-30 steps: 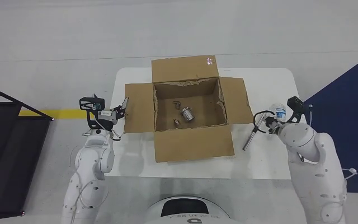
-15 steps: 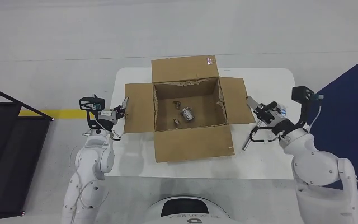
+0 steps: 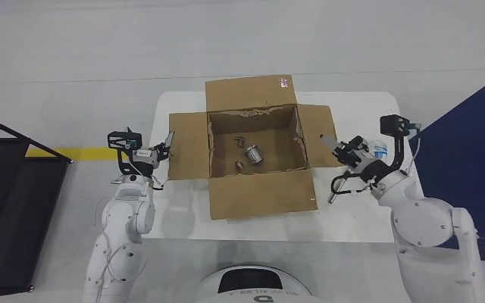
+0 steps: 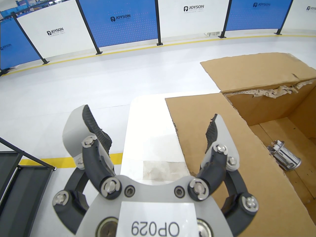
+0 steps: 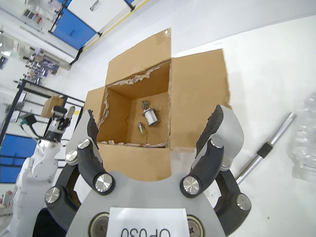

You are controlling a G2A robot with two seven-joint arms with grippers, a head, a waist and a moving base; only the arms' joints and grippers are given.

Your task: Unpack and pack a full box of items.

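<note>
The cardboard box (image 3: 261, 195) stands open mid-table (image 3: 356, 223), its four flaps spread, with three small parts (image 3: 254, 155) inside. At its 3 o'clock lie one metal rod (image 3: 337, 188) and one clear bottle (image 3: 377, 149), with the right gripper (image 3: 333, 144) over the flap edge, jaws apart and empty. At 9 o'clock the left gripper (image 4: 150, 122) hangs by the table edge, jaws likewise spread and empty.

The box (image 3: 261, 195) is plain brown cardboard on a white table (image 3: 182, 216), with a silver metal cylinder (image 3: 254, 156) and a small yellowish piece (image 5: 141, 128) on its brown bottom. At 3 o'clock from the box lie a silver rod (image 5: 279, 134) with a black band and a clear, colourless bottle (image 5: 304, 136). The left gripper (image 4: 150, 111) and right gripper (image 5: 154, 109) both have pale grey fingers (image 4: 71, 129) with black ribbed pads (image 4: 97, 130), black links and silver screws, and a yellow stripe (image 3: 83, 153) crosses the pale grey floor (image 3: 227, 45) at 9 o'clock from the table.
</note>
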